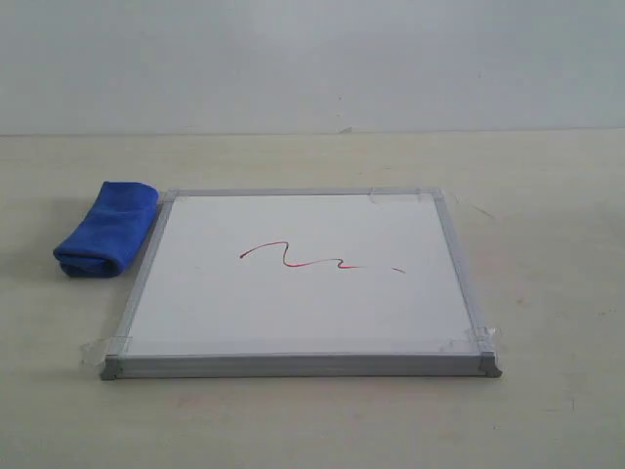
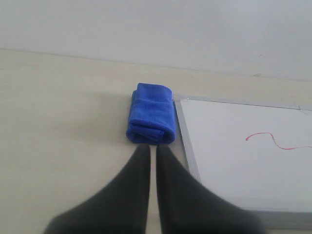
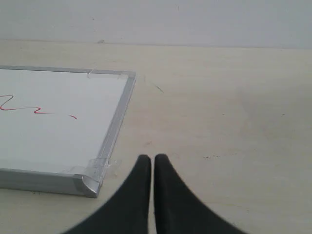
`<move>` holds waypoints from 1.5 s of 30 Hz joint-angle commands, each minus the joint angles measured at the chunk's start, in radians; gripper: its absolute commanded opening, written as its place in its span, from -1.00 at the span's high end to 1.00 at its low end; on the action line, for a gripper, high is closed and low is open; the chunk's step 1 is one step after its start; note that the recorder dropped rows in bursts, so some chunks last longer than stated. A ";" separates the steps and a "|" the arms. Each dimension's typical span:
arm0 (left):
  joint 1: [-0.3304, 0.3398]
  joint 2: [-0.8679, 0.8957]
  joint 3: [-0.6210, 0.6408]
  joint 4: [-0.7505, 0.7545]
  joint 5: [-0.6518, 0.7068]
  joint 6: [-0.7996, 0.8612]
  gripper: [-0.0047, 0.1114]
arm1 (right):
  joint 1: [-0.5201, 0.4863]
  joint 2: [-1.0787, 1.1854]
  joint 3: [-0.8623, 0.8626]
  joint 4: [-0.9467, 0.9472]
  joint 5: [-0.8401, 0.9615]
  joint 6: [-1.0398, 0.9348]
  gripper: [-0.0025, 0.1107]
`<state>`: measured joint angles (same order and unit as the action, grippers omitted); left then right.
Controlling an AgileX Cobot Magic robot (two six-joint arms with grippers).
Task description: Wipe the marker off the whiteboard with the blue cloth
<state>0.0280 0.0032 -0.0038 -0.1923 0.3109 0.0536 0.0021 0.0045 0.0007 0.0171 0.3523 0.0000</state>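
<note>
The whiteboard [image 1: 303, 322] lies flat on the table, grey-framed with clear tape at its corners. A thin red wavy marker line [image 1: 303, 258] with a short dash crosses its middle. The blue cloth [image 1: 105, 228], folded to a thick roll, rests on the table against the board's left edge. Neither gripper shows in the exterior view. In the left wrist view my left gripper [image 2: 153, 147] is shut and empty, its tips just short of the blue cloth [image 2: 151, 119]. My right gripper [image 3: 152, 158] is shut and empty over bare table beside the whiteboard's corner [image 3: 90, 183].
A pale beige tabletop [image 1: 547, 234] surrounds the board, and a plain light wall [image 1: 312, 59] rises behind it. The marker line [image 2: 278, 140] also shows in the left wrist view, and its end and dash [image 3: 36, 110] in the right wrist view.
</note>
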 commanded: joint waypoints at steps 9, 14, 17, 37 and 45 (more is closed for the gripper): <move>0.002 -0.003 0.004 -0.005 0.001 -0.008 0.84 | -0.002 -0.004 -0.001 -0.002 -0.004 0.000 0.96; 0.002 -0.003 0.004 -0.005 -0.006 -0.008 0.84 | -0.002 -0.004 -0.001 -0.002 -0.004 0.000 0.96; 0.002 -0.003 0.004 -0.005 -0.015 -0.008 0.84 | -0.002 -0.004 -0.001 -0.002 -0.004 0.000 0.96; 0.002 0.235 -0.373 0.063 -0.216 0.003 0.84 | -0.002 -0.004 -0.001 -0.002 -0.006 0.000 0.96; 0.002 0.597 -0.636 0.053 -0.083 0.067 0.84 | -0.002 -0.004 -0.001 -0.002 -0.006 0.000 0.96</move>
<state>0.0280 0.5161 -0.5909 -0.1345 0.2214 0.1061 0.0021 0.0045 0.0007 0.0171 0.3523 0.0000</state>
